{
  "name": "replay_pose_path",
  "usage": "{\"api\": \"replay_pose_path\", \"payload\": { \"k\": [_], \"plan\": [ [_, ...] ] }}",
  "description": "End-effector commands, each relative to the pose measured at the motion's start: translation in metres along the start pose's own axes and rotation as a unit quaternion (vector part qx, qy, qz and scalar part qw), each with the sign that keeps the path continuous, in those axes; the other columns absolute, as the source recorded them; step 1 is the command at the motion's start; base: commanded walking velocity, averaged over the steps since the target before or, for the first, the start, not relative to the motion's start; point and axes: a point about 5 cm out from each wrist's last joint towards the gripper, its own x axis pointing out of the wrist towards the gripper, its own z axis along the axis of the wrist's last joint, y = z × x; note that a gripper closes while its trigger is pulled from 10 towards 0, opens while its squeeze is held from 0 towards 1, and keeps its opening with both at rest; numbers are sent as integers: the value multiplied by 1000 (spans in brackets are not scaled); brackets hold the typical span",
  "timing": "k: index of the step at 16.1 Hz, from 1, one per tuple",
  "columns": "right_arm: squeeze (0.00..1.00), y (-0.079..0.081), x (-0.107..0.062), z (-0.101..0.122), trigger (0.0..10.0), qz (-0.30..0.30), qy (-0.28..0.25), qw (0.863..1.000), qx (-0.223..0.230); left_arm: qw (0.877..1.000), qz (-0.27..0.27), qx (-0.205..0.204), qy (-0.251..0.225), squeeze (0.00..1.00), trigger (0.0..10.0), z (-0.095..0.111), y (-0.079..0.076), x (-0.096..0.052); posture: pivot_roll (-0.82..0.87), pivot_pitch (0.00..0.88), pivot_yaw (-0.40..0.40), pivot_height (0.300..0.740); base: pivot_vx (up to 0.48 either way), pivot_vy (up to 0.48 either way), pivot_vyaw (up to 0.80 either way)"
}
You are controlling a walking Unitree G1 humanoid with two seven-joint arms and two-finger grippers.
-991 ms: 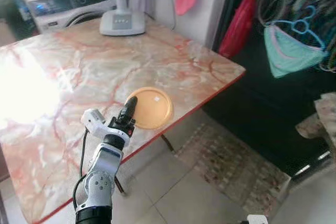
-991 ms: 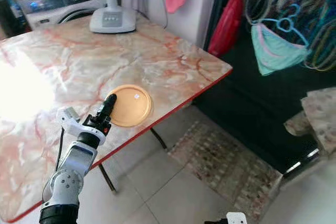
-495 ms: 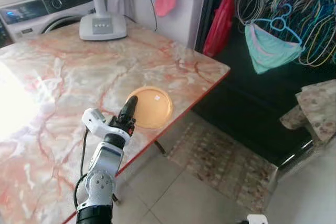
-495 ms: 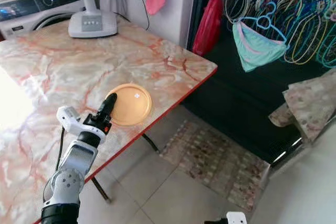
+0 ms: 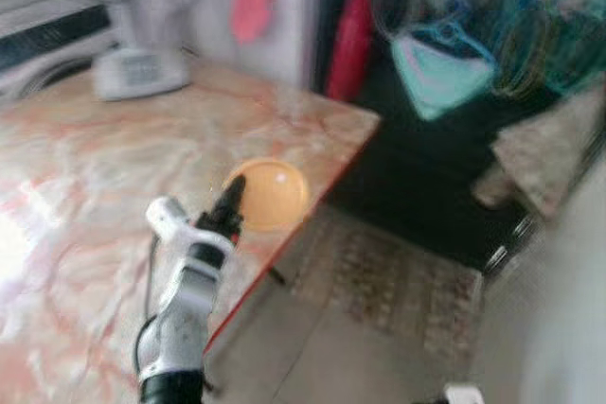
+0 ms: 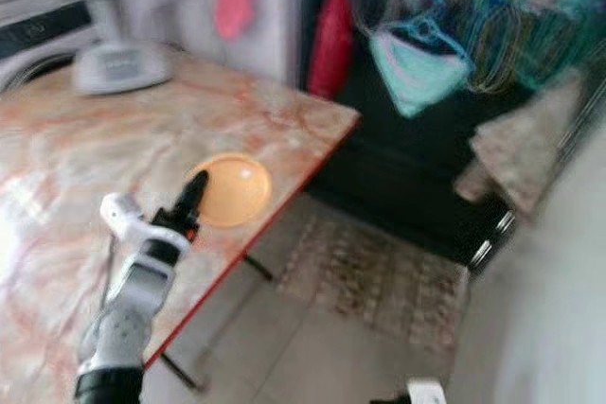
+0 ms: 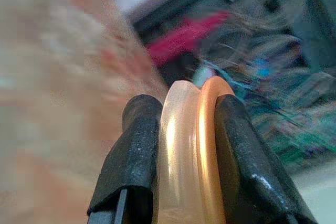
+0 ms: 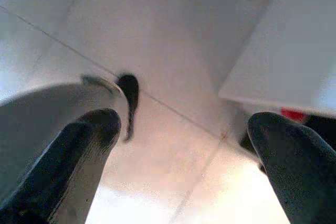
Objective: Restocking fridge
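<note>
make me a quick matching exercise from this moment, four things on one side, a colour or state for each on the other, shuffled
Things:
1. plate
2. left gripper
3. right gripper
4. table

Colour or state:
A. open, over pale floor tiles
B. marbled pink and cream with a red edge
C. orange and round
D. shut on the plate's rim

Pairs: 1-C, 2-D, 3-A, 4-B
</note>
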Motion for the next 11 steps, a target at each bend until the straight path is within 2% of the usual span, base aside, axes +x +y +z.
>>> {"api": "replay_pose_path", "payload": {
  "k": [1,11],
  "plan": [
    [0,2,1,8,10000,3,-12,1000,-4,1000,-4,-8,-11,0,10000,2,-3,1,27,0,0,740,0,0,-763],
    [0,2,1,8,10000,3,-12,1000,-5,1000,-9,-12,-7,0,10000,0,-4,1,28,0,-3,740,0,0,-763]
  ]
}}
